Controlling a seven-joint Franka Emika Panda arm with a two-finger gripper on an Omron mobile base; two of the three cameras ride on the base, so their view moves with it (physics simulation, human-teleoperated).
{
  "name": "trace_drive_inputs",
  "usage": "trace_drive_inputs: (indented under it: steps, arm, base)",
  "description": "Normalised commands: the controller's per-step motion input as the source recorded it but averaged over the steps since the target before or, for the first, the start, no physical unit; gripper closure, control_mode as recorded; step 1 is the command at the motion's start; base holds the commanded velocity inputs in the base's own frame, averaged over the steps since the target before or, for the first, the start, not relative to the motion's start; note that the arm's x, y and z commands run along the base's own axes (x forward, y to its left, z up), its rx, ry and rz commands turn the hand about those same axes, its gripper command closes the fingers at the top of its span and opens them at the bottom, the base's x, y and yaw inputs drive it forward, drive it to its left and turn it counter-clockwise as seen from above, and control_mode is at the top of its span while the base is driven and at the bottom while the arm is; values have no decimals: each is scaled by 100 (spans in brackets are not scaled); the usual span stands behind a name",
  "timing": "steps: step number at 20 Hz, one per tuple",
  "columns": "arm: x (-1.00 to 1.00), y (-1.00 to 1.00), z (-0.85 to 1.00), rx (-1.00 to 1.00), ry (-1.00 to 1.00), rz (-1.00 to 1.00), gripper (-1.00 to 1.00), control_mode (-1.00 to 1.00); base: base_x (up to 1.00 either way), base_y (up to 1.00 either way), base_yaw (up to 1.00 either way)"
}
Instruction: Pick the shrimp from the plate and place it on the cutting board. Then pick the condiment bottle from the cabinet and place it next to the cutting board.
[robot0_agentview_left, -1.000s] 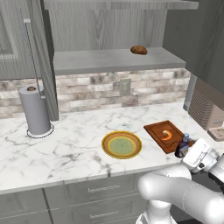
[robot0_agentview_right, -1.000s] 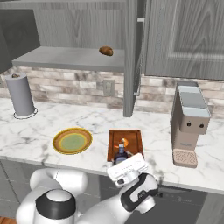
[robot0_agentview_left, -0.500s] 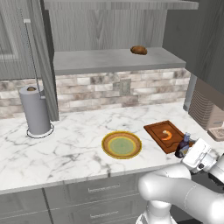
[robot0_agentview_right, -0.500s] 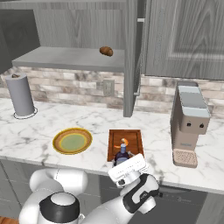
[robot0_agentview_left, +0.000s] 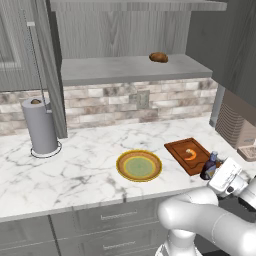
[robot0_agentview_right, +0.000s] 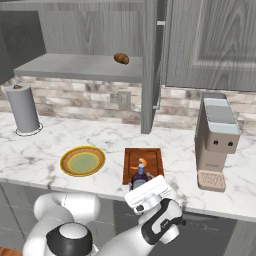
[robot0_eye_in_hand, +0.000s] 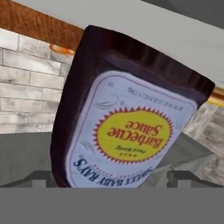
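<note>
Where the marble table (robot0_agentview_left: 75, 170) meets its front edge, the bottle (robot0_agentview_left: 209, 166) stands upright, just beside the near edge of the board (robot0_agentview_left: 192, 155), dark brown with a bluish cap; the hand view shows its label, "Barbecue Sauce", upside down and very close. Jaws (robot0_agentview_right: 143, 188): spread wide either side of the bottle, tips low at its flanks; whether they touch it cannot be told. Shrimp (robot0_agentview_left: 190, 154): orange, curled, lying on the board. Plate (robot0_agentview_left: 139, 165): yellow rim, green centre, left of the board and apart from it. Cabinet (robot0_agentview_left: 125, 70): door open, grey shelf bearing a brown lump (robot0_agentview_left: 158, 57) toward its right end. Paper roll (robot0_agentview_left: 40, 125): upright on its stand, far left. Coffee machine (robot0_agentview_right: 216, 141): right of the board, against the brick backsplash.
</note>
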Motion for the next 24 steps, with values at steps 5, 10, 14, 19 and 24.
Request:
trace_drive_inputs:
  steps: [5, 10, 14, 19, 24]
  arm:
    - [0, 0, 0, 0, 0, 0, -100, -100]
    - [-3, 0, 0, 0, 0, 0, -100, -100]
    - [-8, 0, 0, 0, -1, 0, -100, -100]
    - [-16, 0, 1, 0, -2, 0, -100, -100]
    - [-32, 0, 30, 0, -7, 0, -100, -100]
  base:
    - [0, 0, 0]
    - [0, 0, 0]
    - [0, 0, 0]
    - [0, 0, 0]
    - [0, 0, 0]
